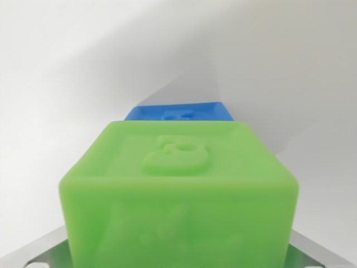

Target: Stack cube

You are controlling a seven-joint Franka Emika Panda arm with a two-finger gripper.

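A green cube (178,195) with a raised figure on its top face fills the lower middle of the wrist view, very close to the camera. Its near face is blurred. Right behind it, partly hidden, lies a blue cube (181,113), also with a raised mark on top; whether the two touch I cannot tell. Grey metal of my gripper's fingers (36,255) shows at the bottom left corner, and more of it at the bottom right (318,254). The fingers are closed on the green cube.
White surfaces surround the cubes, with a white folded sheet or wall (262,72) rising behind and to the wrist view's right of the blue cube.
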